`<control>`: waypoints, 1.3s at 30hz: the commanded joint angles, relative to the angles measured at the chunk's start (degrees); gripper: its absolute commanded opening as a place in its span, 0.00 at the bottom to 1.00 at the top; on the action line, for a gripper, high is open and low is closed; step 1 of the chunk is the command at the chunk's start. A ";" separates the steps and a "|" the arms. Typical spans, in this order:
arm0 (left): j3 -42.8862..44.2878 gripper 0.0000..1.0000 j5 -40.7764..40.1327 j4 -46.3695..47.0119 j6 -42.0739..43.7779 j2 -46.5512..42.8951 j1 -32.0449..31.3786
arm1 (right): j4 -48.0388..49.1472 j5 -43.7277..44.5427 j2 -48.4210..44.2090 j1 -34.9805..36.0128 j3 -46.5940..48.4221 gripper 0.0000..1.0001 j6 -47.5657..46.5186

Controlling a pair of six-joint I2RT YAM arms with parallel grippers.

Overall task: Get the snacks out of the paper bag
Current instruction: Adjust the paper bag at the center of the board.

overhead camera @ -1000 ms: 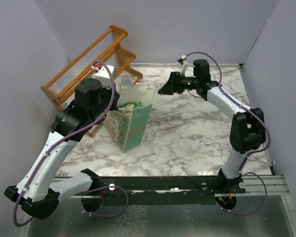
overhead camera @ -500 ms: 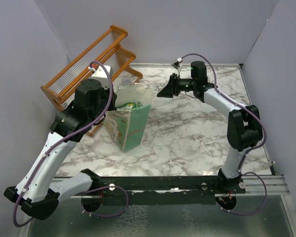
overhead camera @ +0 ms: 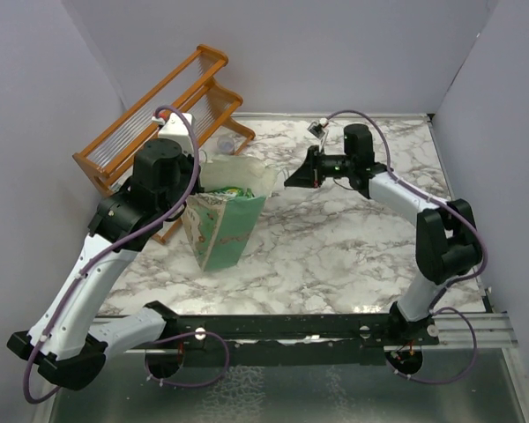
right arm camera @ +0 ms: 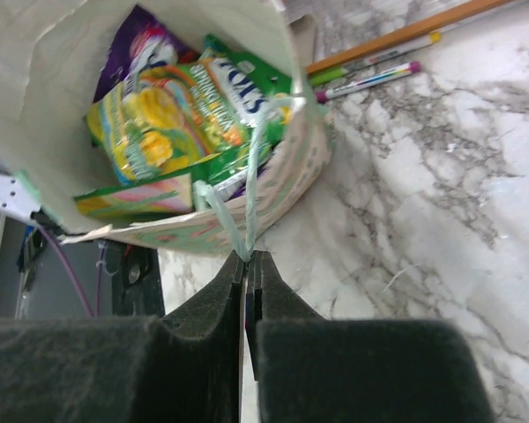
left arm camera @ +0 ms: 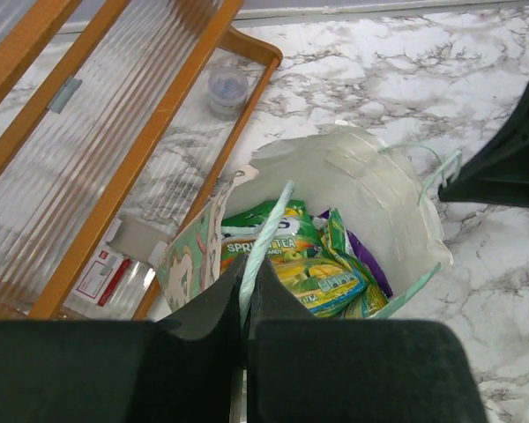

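The pale-green paper bag (overhead camera: 229,231) stands on the marble table, its mouth pulled open between my two grippers. Several glossy snacks (left arm camera: 317,280) lie inside it: green, yellow-green and purple packets, seen in the right wrist view as snacks (right arm camera: 172,119). My left gripper (left arm camera: 249,264) is shut on the bag's near string handle (left arm camera: 269,225), on the bag's left side. My right gripper (right arm camera: 247,257) is shut on the other handle's string (right arm camera: 251,189), at the bag's right rim. In the top view the right gripper (overhead camera: 293,179) sits just right of the bag's mouth.
An orange wooden rack (overhead camera: 154,123) leans behind and left of the bag. Two thin pens (right arm camera: 375,77) lie on the marble beside the rack's rail. A small clear cup (left arm camera: 228,86) sits under the rack. Grey walls close in the left, back and right.
My right gripper has come toward the front to the bag's right rim and shut on its handle. The bag's mouth is stretched wider and the bag tilts. The left gripper keeps its hold.
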 commanded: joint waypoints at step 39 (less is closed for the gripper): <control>-14.78 0.00 35.70 20.22 8.32 -9.77 0.58 | 3.96 14.70 -40.22 22.41 -38.94 0.21 10.22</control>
